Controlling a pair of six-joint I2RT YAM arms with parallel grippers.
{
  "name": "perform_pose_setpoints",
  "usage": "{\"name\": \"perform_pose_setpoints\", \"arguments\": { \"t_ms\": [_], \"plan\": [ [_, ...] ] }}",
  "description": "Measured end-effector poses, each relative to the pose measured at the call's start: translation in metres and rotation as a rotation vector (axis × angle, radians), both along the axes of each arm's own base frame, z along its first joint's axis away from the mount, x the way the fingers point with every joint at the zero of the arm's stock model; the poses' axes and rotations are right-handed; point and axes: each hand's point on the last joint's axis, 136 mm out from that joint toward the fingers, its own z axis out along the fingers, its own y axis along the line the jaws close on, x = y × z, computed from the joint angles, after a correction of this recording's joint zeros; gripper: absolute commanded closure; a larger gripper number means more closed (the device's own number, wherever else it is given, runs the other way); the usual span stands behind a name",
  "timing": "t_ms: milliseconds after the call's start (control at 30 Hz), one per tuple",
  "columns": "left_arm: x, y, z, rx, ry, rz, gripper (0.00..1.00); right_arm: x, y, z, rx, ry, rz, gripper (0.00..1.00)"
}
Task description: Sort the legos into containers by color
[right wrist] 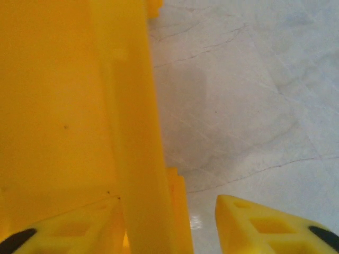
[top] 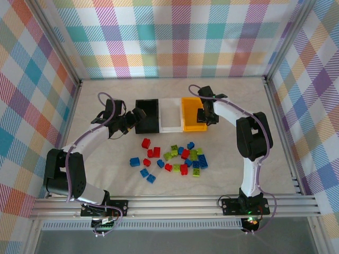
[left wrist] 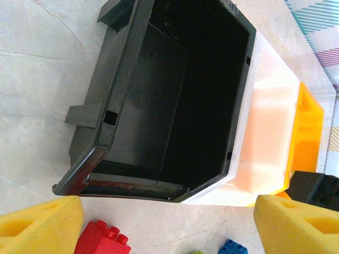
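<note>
Right gripper (right wrist: 169, 225): its yellow fingers sit astride the right wall of the orange-yellow bin (right wrist: 63, 106), one inside and one outside. The jaws are apart, with a gap showing at the outer finger, so the wall is not clamped. Judgement: this stance serves to steady or shift the bin row, not to pick a brick.

Left gripper (left wrist: 169, 225): jaws wide apart, nothing between them. It faces the mouth of the black bin (left wrist: 122, 79) from the near-left, placed to brace that end of the row or to turn to the bricks.

Containers, count three: black left, white bin (top: 170, 128) middle, orange-yellow right, joined in a row at the far-centre. The black interior is bare; the other two appear empty.

The legos (top: 172, 159): all lie loose on the table (top: 222, 177), in a scatter near of the bins, between the two arms. Approximate count, as some overlap: seven red, eight or nine blue, six lime green. None is sorted yet.

Surround: chequered walls (top: 175, 37) on three sides.
</note>
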Motion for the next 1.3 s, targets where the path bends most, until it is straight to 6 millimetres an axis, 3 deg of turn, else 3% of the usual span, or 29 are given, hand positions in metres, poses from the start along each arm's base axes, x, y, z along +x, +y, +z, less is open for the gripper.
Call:
{"name": "perform_pose_setpoints", "arguments": {
  "t_ms": [167, 233, 267, 400, 467, 600, 700, 967, 1300],
  "plan": [
    [-0.004, 0.001, 0.015, -0.007, -0.029, -0.001, 0.13, -0.001, 0.003, 0.014, 0.032, -0.031, 0.005, 0.3],
    [-0.006, 0.0, 0.025, -0.015, -0.054, -0.004, 0.06, -0.008, 0.006, 0.028, 0.064, -0.056, 0.016, 0.28],
    [-0.007, 0.0, 0.03, -0.019, -0.068, -0.006, 0.0, -0.015, 0.007, 0.037, 0.079, -0.07, 0.022, 0.27],
    [-0.022, 0.0, 0.044, -0.041, -0.108, -0.017, 0.0, -0.058, 0.016, 0.054, 0.13, -0.084, 0.077, 0.26],
    [-0.031, -0.001, 0.045, -0.047, -0.114, -0.026, 0.0, -0.085, 0.022, 0.049, 0.145, -0.058, 0.113, 0.26],
    [-0.048, -0.004, 0.036, -0.061, -0.096, -0.042, 0.0, -0.14, 0.032, 0.018, 0.133, 0.059, 0.183, 0.31],
    [-0.054, -0.005, 0.028, -0.068, -0.074, -0.044, 0.0, -0.165, 0.039, 0.0, 0.117, 0.126, 0.219, 0.37],
    [-0.062, -0.001, 0.031, -0.066, -0.091, -0.023, 0.0, -0.165, 0.045, -0.015, 0.101, 0.139, 0.214, 0.46],
    [-0.062, 0.001, 0.033, -0.062, -0.1, -0.018, 0.0, -0.16, 0.04, -0.023, 0.062, 0.132, 0.195, 0.67]
  ]
}}
